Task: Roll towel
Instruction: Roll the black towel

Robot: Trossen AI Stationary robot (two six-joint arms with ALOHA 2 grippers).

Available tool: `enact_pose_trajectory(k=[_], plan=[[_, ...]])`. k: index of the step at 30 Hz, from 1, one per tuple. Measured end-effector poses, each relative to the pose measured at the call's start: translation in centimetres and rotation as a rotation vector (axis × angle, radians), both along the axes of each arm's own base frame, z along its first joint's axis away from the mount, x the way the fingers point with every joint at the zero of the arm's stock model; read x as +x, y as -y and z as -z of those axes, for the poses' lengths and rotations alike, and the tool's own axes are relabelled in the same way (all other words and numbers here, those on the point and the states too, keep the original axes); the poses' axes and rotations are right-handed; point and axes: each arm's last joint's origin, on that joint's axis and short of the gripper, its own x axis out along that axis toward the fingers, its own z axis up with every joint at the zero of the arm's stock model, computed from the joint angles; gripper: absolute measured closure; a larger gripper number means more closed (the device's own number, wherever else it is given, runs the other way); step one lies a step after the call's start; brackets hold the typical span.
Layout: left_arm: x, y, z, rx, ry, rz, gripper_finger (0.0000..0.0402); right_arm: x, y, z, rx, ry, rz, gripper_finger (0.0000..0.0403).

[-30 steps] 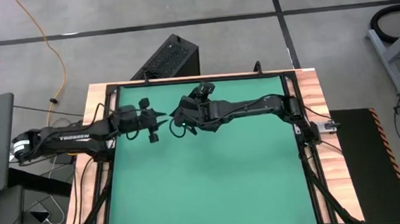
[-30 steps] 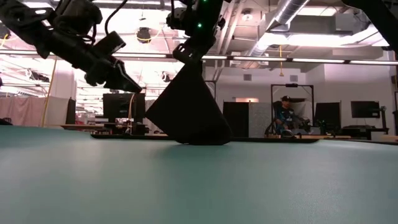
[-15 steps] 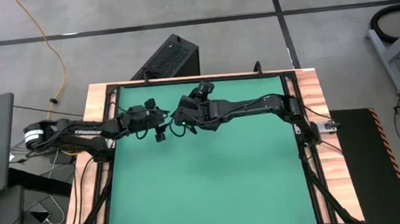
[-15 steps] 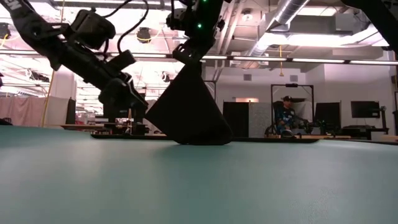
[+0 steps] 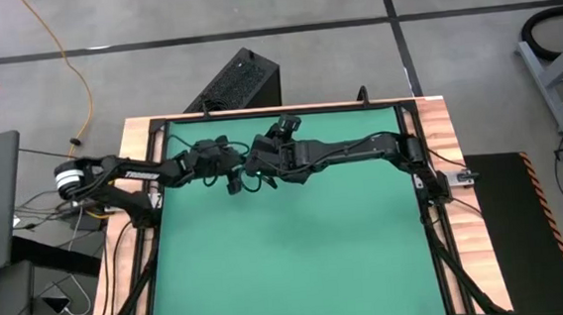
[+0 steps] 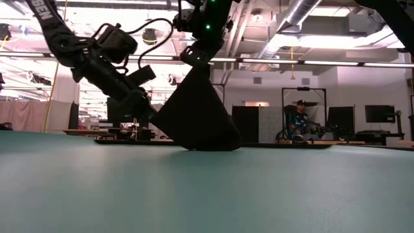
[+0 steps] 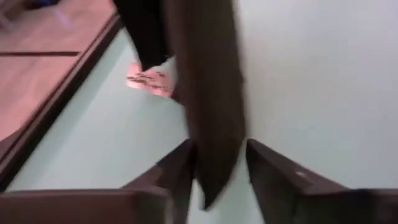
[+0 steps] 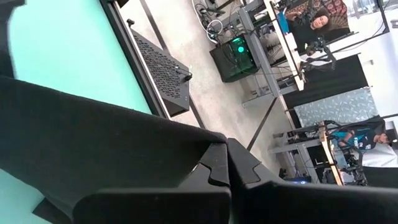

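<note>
Fingers (image 7: 177, 171) astride hanging towel (image 6: 196, 116) above green mat (image 6: 207, 194), seated person (image 6: 297, 120) beyond.

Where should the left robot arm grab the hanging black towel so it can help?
Probably the low side corner. The towel hangs like a tent from the right pincer, which pinches its top, and its bottom rests on the green mat. The left pincer, open, already has a dangling edge between its fingers. Coming in slanting down from the upper left looks best.
</note>
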Motion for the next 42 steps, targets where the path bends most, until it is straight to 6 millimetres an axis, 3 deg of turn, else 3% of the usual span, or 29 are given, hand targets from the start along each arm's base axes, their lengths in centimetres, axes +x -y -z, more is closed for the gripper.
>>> enact_pose_trajectory(k=[5, 11, 16, 26, 29, 35, 42], plan=[[0.5, 0.0, -0.9, -0.006, -0.013, -0.009, 0.0387, -0.1, 0.1, 0.1, 0.001, -0.014, 0.003, 0.0403], [-0.9, 0.7, -3.6, 0.101, -0.108, -0.114, 0.0400, -0.7, 1.5, 0.4, 0.054, 0.018, 0.059, 0.0403], [-2.3, 0.8, -7.4, 0.216, -0.105, -0.160, 0.0401, -0.6, 4.0, 0.7, 0.194, 0.059, 0.033, 0.0403], [-2.7, -1.8, -13.7, 0.409, -0.216, -0.229, 0.0401, -0.8, 8.4, -0.8, 0.183, 0.080, 0.030, 0.0403], [-2.4, -2.8, -14.0, 0.429, -0.251, -0.236, 0.0401, -0.9, 8.9, -1.1, 0.168, 0.095, 0.047, 0.0403], [-1.7, -4.0, -12.7, 0.408, -0.307, -0.220, 0.0401, -0.8, 8.4, -1.0, 0.147, 0.094, 0.054, 0.0403], [-1.7, -2.7, -9.6, 0.264, -0.369, -0.151, 0.0402, -0.8, 5.1, 1.7, 0.220, 0.056, 0.044, 0.0403]])
